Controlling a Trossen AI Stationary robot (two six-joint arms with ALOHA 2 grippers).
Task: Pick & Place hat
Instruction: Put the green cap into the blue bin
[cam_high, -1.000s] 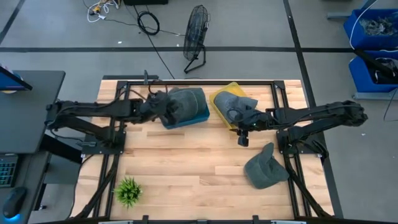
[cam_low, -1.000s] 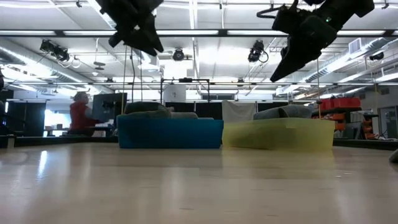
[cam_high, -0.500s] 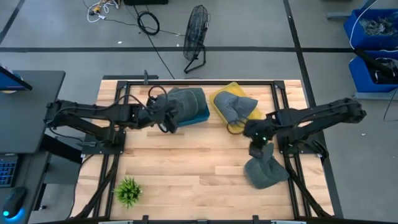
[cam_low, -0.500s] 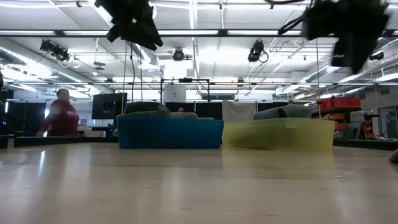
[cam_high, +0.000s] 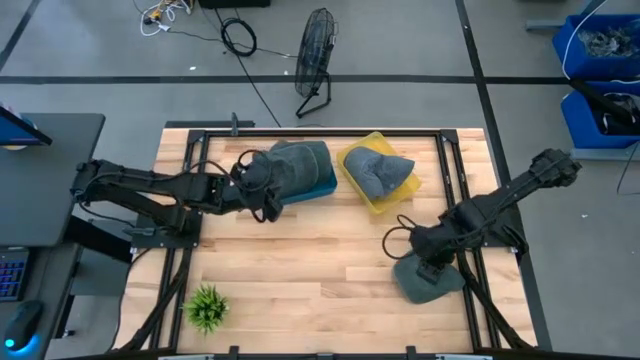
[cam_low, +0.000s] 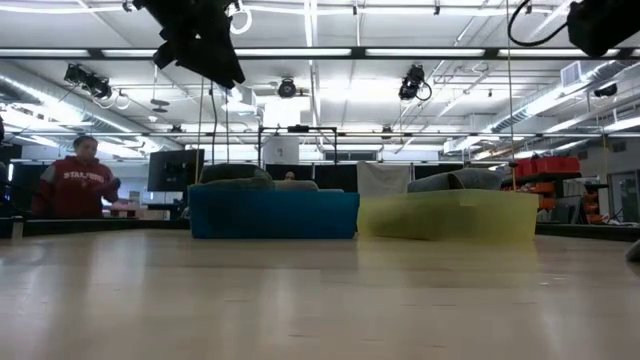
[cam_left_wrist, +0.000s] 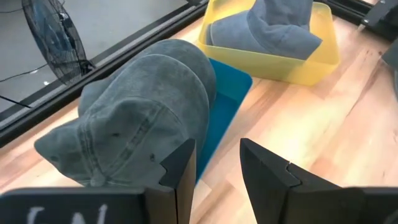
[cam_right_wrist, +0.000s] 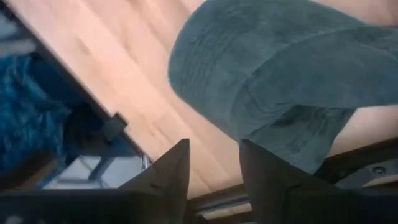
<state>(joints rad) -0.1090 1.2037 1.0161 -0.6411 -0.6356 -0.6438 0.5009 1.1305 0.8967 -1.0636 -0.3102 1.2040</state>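
Observation:
A grey hat (cam_high: 428, 280) lies on the table near its right front corner; it also shows in the right wrist view (cam_right_wrist: 273, 81). My right gripper (cam_high: 432, 260) (cam_right_wrist: 214, 168) is open just above this hat. I cannot tell whether it touches it. A second grey hat (cam_left_wrist: 137, 112) rests in the blue bin (cam_high: 322, 186). A third grey hat (cam_high: 380, 172) rests in the yellow bin (cam_high: 352, 160). My left gripper (cam_high: 266, 200) (cam_left_wrist: 217, 165) is open and empty, raised beside the blue bin's left end.
A small green plant (cam_high: 206, 307) stands at the near left corner. The two bins stand side by side at the far edge (cam_low: 273, 213) (cam_low: 448, 215). Bare wood lies in the table's middle (cam_high: 310, 250). A person in red (cam_low: 75, 190) stands in the room behind.
My right gripper has swung from beside the yellow bin toward the table's near right corner and down over the loose hat. My left gripper has shifted a little toward the table's near edge, still beside the blue bin.

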